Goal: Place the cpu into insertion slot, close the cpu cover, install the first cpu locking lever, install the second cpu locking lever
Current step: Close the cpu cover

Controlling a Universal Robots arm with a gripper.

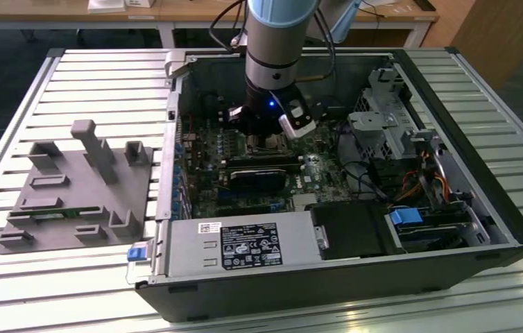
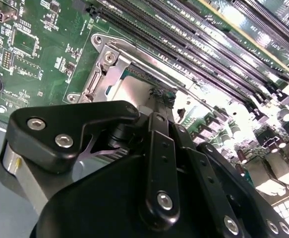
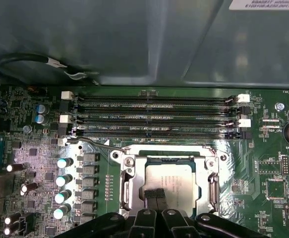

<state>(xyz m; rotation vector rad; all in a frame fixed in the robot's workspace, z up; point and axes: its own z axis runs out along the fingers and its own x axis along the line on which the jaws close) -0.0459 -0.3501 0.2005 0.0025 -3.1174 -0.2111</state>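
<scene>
while the end effector [image 3: 154, 193] is hovering closed and empty at the top of the cpu [image 3: 171, 177], which is lying in the insertion slot [image 3: 126, 161] beneath the lowered cpu cover [image 3: 134, 186], any sideways slip is probably threatening to scrape the chip or snag the locking lever [image 3: 92, 143].

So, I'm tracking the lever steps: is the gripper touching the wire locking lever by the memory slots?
Apart. In the first wrist view the gripper is over the cpu, and the locking lever lies well clear past the cpu cover.
</scene>
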